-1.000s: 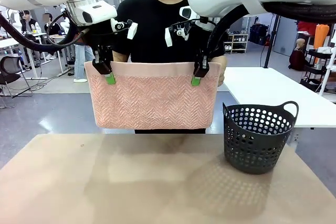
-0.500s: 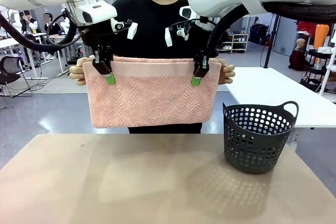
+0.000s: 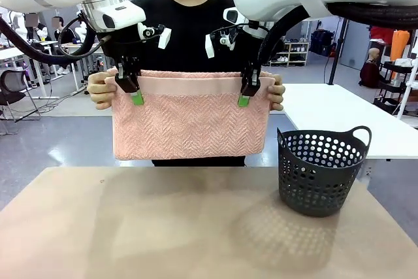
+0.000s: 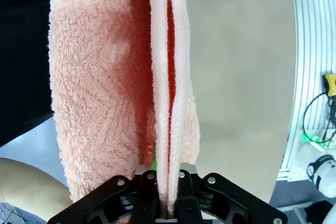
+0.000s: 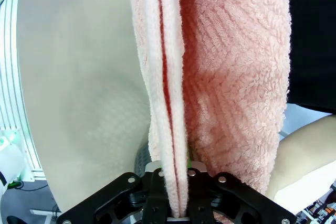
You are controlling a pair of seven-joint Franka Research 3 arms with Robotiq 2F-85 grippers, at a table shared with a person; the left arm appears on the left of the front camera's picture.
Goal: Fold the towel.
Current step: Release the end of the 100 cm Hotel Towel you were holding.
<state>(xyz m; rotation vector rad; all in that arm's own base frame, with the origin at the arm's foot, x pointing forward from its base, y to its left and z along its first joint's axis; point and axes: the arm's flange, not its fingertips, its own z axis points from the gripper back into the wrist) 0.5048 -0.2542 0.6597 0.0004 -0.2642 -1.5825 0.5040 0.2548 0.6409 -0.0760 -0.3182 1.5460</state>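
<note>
I am keeping L gripper (image 3: 137,97) and R gripper (image 3: 243,99) clamped on the towel (image 3: 191,125) at its top edge; it is hanging doubled above the table (image 3: 196,227). Vs. 1 s ago: person's hands (image 3: 101,89) are now gripping both top corners, just outside my fingers.

The person's hands are mostly hidden behind the towel (image 3: 189,122) a second ago. Now we see one hand (image 3: 101,89) gripping its top corner just outside our left gripper (image 3: 136,98), and the other hand (image 3: 276,93) gripping the corner just outside our right gripper (image 3: 243,100). A second terry edge now shows along the top, behind the smooth band, and the towel hangs slightly narrower.
</note>
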